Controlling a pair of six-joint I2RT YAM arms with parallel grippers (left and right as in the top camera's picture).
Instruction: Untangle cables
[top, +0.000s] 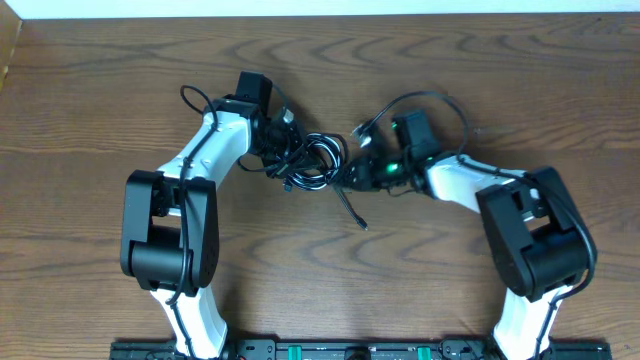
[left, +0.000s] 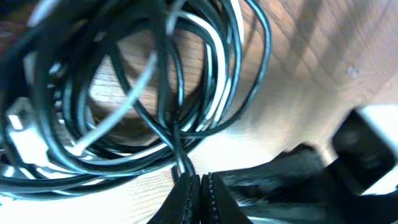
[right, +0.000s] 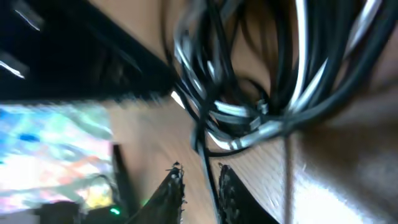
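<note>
- The cables (top: 315, 160) sit as one knotted bundle mid-table (top: 100, 100), between the two arms. It looks placed so both can reach in from opposite sides.
- The left gripper (left: 200, 180) is at the left edge of the bundle, jaws together. A black cord (left: 180, 158) runs straight down into the tips and looks pinched there, likely to anchor that side while the other arm works.
- The right gripper (right: 199, 173) is at the right edge, jaws a little apart. One black strand runs through the gap, but nothing is clamped (the gap looks wider than the strand). It could be lining up a grab or just letting go; I can't tell which.
- The white cord (left: 127, 102) is threaded through the black loops in the left wrist view, crossing over and under them. That is why one tug won't free it.
- A loose tail (top: 352, 208) trails out of the bundle toward the robot, with a small plug at its tip. It is probably the easiest end to draw free.
- The robot's own cable arcs up behind the right wrist.
- Judged stage: early. The coils are still packed together and no cord is laid out on its own.
- Risk: if the right side pulls while the left holds, the knot may tighten rather than open.
</note>
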